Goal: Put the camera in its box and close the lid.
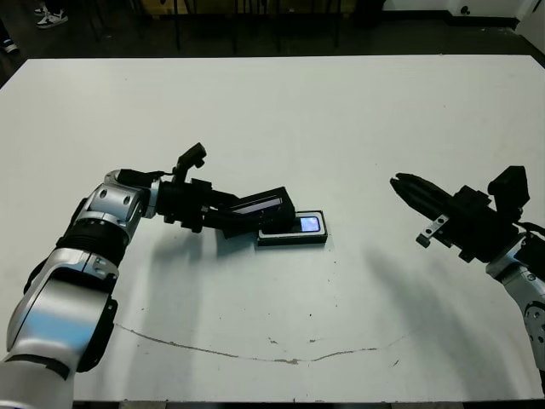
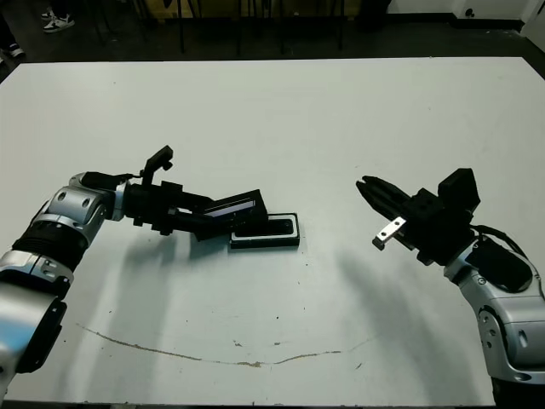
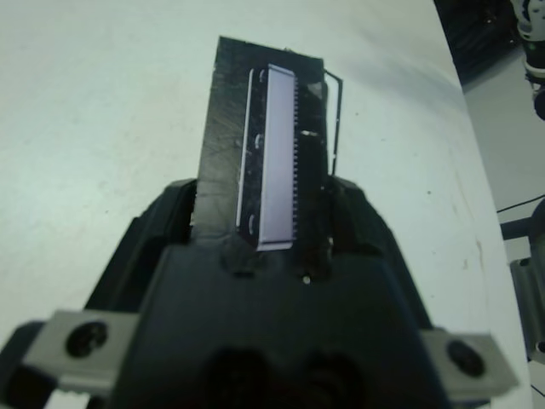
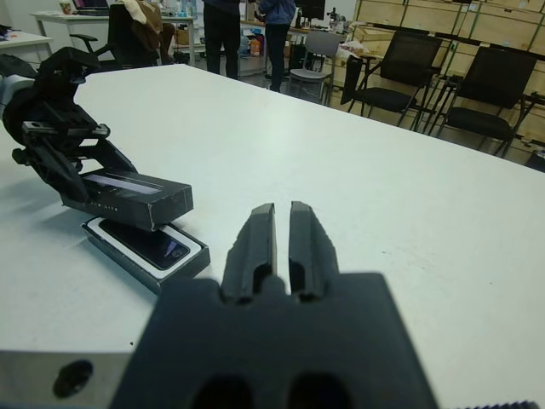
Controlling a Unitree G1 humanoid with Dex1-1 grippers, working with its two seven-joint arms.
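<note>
L pincer (image 1: 255, 217) w/ lid (image 1: 264, 203) — over box (image 1: 294, 237)

faint pale lettering on the lid (image 4: 136, 194) side, too small to read; no other text

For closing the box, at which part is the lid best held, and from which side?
Grip the lid at one short end, across its width, coming from the robot's left, as the left hand does now. It is long and flat; this leaves the far end free to go over the box.
</note>
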